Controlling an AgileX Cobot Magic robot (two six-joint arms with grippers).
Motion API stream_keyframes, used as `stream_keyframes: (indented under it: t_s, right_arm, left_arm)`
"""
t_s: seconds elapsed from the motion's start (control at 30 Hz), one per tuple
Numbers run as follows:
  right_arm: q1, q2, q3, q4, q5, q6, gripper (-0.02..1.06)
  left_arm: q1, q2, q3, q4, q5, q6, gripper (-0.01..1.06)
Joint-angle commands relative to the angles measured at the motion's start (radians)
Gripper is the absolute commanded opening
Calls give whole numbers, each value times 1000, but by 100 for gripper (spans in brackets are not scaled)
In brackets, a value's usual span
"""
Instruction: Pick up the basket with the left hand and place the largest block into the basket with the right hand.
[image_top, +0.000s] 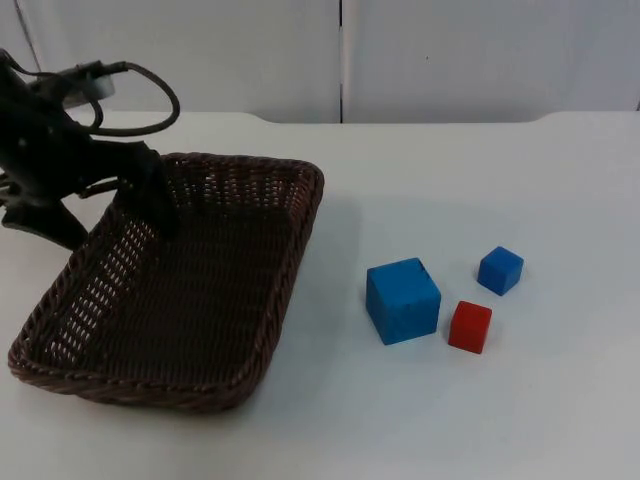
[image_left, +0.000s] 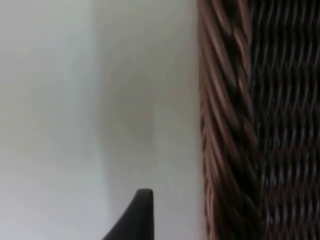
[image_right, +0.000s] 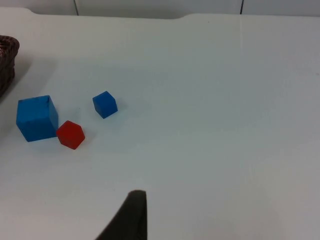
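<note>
Left hand (image_top: 120, 205) straddling the basket (image_top: 200, 300) far-left rim, not gripping it, large blue block (image_top: 403, 300) on the counter (image_top: 500, 180) right of basket, right hand empty, whether it's open or closed unclear

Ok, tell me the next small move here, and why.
Probably shut the left gripper on the wicker basket's far-left rim: its finger reaches inside the wall there, and the basket rests on the table. The large blue block, small blue block and red block lie untouched.
</note>
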Motion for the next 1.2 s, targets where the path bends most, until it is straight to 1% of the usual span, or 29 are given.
stream_keyframes:
  t_s: [0.0, 0.3, 0.43, 0.47, 0.6, 0.63, 0.7, 0.73, 0.77, 0.8, 0.83, 0.87, 0.9, 0.93, 1.03, 1.13, 1.17]
  right_arm:
    - [-6, -3, 3, 0, -5, 0, 105]
    - [-6, -3, 3, 0, -5, 0, 105]
    - [-6, -3, 3, 0, -5, 0, 105]
    - [-6, -3, 3, 0, -5, 0, 105]
    - [-6, -3, 3, 0, -5, 0, 105]
    - [-6, -3, 3, 0, -5, 0, 105]
    - [-6, -3, 3, 0, -5, 0, 105]
    - [-6, -3, 3, 0, -5, 0, 105]
    - [-6, -3, 3, 0, -5, 0, 105]
    - [-6, -3, 3, 0, -5, 0, 105]
    - [-6, -3, 3, 0, -5, 0, 105]
    - [-6, -3, 3, 0, -5, 0, 105]
    - [-6, -3, 3, 0, -5, 0, 105]
    - [-6, -3, 3, 0, -5, 0, 105]
    - [-6, -3, 3, 0, -5, 0, 105]
    - [-6, -3, 3, 0, -5, 0, 105]
    - [-6, -3, 3, 0, -5, 0, 105]
  left_arm:
    - [-4, 15, -7, -22, 3, 20, 104]
    - [-4, 53, -7, -30, -3, 37, 104]
    - [-4, 53, -7, -30, -3, 37, 99]
    - [-4, 53, -7, -30, -3, 37, 95]
    - [-4, 53, -7, -28, 5, 37, 70]
    - [-4, 53, -7, -28, 5, 37, 70]
    - [-4, 53, -7, -28, 6, 30, 51]
    - [-4, 53, -7, -28, 6, 22, 44]
    - [-4, 53, -7, -28, 6, 5, 35]
    - [-4, 53, -7, -28, 6, 5, 35]
    - [-4, 53, -7, -28, 6, -3, 29]
    - [-4, 53, -7, -32, 6, -13, 15]
    - [-4, 53, -7, -32, 7, -21, 5]
    - [-4, 53, -7, -32, 7, -30, 0]
    - [-4, 53, -7, -32, 12, -67, 0]
    - [-4, 53, -7, -56, 51, -83, 0]
    - [-4, 53, -7, -56, 51, -83, 0]
